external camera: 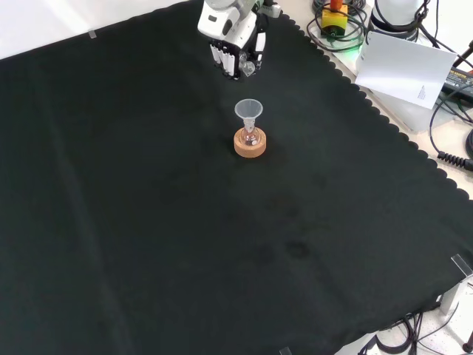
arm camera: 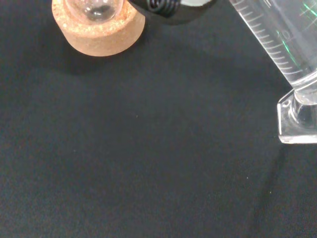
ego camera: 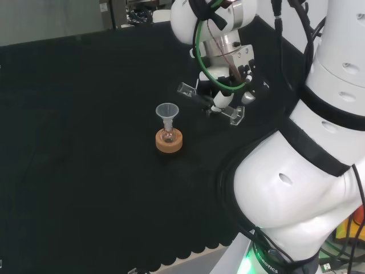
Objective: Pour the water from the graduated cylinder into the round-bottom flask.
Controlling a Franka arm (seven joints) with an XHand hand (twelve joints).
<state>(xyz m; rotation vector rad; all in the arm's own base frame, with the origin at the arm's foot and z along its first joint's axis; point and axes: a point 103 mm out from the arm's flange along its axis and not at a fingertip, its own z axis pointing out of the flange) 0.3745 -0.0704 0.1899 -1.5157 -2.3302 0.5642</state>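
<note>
while fingers [ego camera: 219, 103] curl round tilted graduated cylinder [ego camera: 209, 104] | flask [ego camera: 167, 136] just left | cloth [ego camera: 85, 171] open

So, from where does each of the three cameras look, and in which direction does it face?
Head view: behind and above the arm's base, facing over the white arm links at the bench; the hand holds the graduated cylinder tilted.
Front view: in front of the arm, looking down on the cloth; the hand enters from the top.
Wrist view: at the wrist, looking close at the cloth and the graduated cylinder.
All views share the cork ring under the round-bottom flask.
</note>
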